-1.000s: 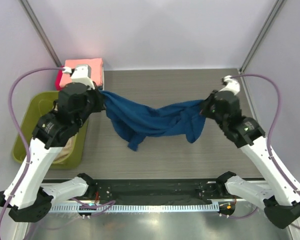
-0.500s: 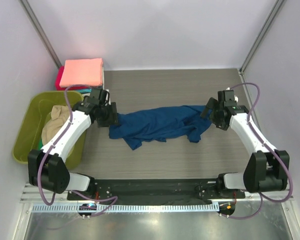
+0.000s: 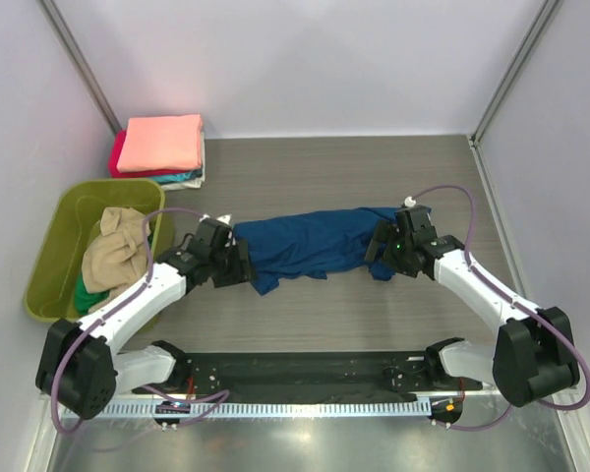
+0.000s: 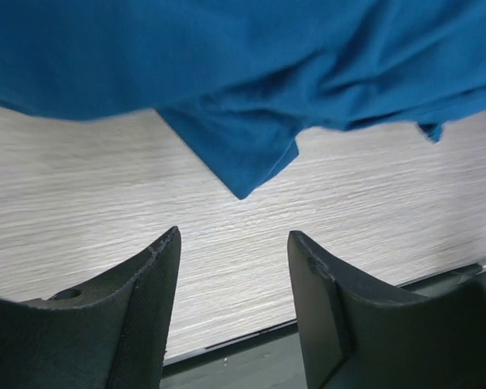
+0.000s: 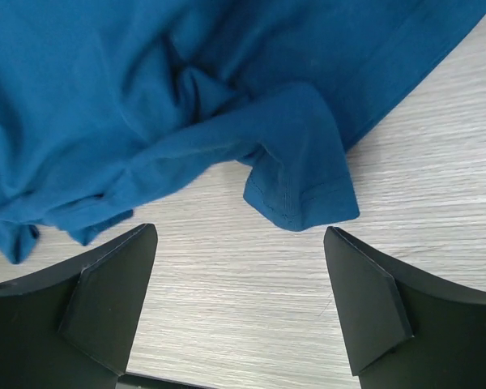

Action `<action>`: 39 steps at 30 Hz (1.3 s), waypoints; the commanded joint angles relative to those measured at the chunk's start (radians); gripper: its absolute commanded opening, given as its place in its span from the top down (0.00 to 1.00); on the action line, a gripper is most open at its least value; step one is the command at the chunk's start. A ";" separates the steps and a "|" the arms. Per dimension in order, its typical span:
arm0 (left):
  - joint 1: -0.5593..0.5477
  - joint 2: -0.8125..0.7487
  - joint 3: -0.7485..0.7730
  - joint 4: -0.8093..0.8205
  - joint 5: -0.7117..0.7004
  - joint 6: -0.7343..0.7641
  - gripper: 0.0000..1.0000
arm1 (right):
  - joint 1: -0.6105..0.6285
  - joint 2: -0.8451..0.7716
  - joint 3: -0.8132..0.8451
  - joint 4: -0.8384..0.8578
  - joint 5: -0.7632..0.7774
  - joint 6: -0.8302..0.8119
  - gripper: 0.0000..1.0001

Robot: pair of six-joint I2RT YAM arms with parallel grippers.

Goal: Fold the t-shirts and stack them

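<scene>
A navy blue t-shirt [image 3: 315, 244] lies crumpled in a long band across the middle of the table. My left gripper [image 3: 242, 264] sits low at its left end, open and empty. The left wrist view shows the blue cloth [image 4: 227, 65] just ahead of the left gripper [image 4: 233, 237], with bare table between the fingers. My right gripper [image 3: 378, 248] is at the shirt's right end, also open. A sleeve hem [image 5: 301, 190] lies just ahead of the right gripper [image 5: 241, 233]. Folded salmon-pink [image 3: 159, 143], red [image 3: 118, 159] and teal [image 3: 182, 181] t-shirts are stacked at the back left.
An olive-green tub [image 3: 54, 246] stands at the left edge, holding a crumpled tan shirt [image 3: 116, 254] and a bit of green cloth [image 3: 88, 291]. A black strip [image 3: 305, 369] runs along the near table edge. Grey walls close in the back and sides.
Both grippers held the blue shirt stretched in the air, then opened and let it go. It now lies on the table, and both arms have dropped low and drawn nearer.
</scene>
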 commanded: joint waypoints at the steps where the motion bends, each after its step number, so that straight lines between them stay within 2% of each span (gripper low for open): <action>1: -0.038 0.028 -0.055 0.169 -0.001 -0.091 0.45 | 0.014 0.012 0.013 0.074 0.004 0.024 0.10; 5: -0.119 0.094 -0.074 0.238 -0.033 -0.110 0.45 | 0.015 0.003 0.008 0.073 0.039 0.018 0.10; 10: -0.168 0.184 -0.100 0.312 -0.053 -0.134 0.46 | 0.015 0.011 -0.015 0.076 0.048 0.014 0.10; 13: -0.190 0.237 -0.098 0.330 -0.071 -0.136 0.50 | 0.015 0.015 -0.023 0.079 0.060 0.014 0.10; 16: -0.194 0.266 -0.095 0.335 -0.084 -0.124 0.60 | 0.015 0.014 -0.027 0.080 0.074 0.009 0.10; 19: -0.194 0.275 -0.078 0.313 -0.143 -0.108 0.76 | 0.015 0.023 -0.033 0.087 0.077 0.005 0.11; 20: -0.193 0.272 -0.071 0.289 -0.168 -0.093 0.82 | 0.015 0.028 -0.036 0.088 0.077 0.001 0.13; 21: -0.194 0.260 -0.048 0.275 -0.182 -0.087 0.93 | 0.015 0.032 -0.040 0.097 0.082 0.001 0.14; 23: -0.194 0.240 -0.028 0.225 -0.225 -0.066 1.00 | 0.015 0.046 -0.053 0.108 0.088 -0.002 0.21; 24: -0.194 0.217 -0.006 0.209 -0.240 -0.058 1.00 | 0.015 0.052 -0.058 0.120 0.086 -0.003 0.25; 27: -0.193 0.173 0.023 0.160 -0.275 -0.038 1.00 | 0.015 0.078 -0.082 0.148 0.085 0.001 0.46; 30: -0.190 0.136 0.038 0.123 -0.294 -0.024 1.00 | 0.015 0.100 -0.087 0.163 0.094 -0.006 0.56; 31: -0.185 0.123 0.047 0.117 -0.297 -0.019 1.00 | 0.015 0.106 -0.086 0.165 0.096 -0.012 0.70; 33: -0.176 0.100 0.066 0.076 -0.305 0.007 1.00 | 0.015 0.114 -0.069 0.163 0.087 -0.029 0.85; 34: -0.158 0.073 0.105 0.018 -0.323 0.022 1.00 | 0.015 0.112 -0.058 0.157 0.076 -0.041 0.97; 37: -0.135 -0.004 0.216 -0.105 -0.416 0.097 1.00 | 0.015 0.052 0.017 0.073 0.068 -0.066 0.99; 39: -0.133 -0.050 0.358 -0.214 -0.470 0.140 1.00 | 0.014 -0.030 0.095 -0.014 0.080 -0.075 0.99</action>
